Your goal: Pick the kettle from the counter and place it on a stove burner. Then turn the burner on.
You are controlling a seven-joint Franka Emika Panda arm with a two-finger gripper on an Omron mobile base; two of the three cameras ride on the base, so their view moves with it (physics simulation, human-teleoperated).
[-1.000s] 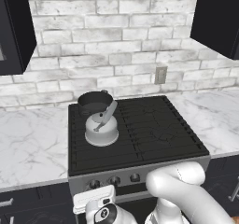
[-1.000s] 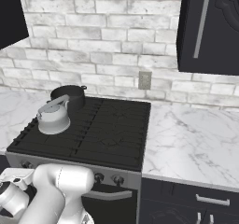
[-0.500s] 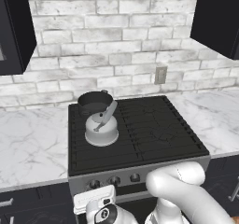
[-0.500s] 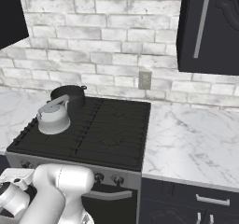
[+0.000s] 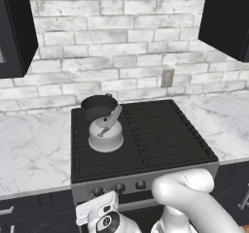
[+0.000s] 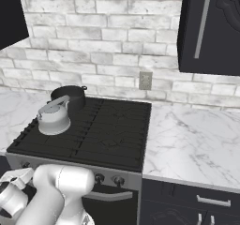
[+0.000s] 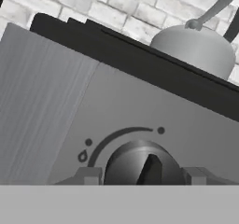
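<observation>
Nothing on the stove had shifted in either base view since the earlier frames: the kettle (image 5: 106,136) sat where it had been, on the front-left stove burner (image 5: 104,149) of the black cooktop, just in front of the dark pot (image 5: 98,106). White marble counter (image 5: 29,144) lay on both sides of the stove. In the hand view the gripper (image 7: 142,174) was close against the silver front panel (image 7: 154,120), its fingertips (image 7: 88,175) standing apart on either side of a round dark knob (image 7: 142,164). Whether they actually touched the knob could not be told from so near. The kettle's dome rose behind the cooktop edge.
</observation>
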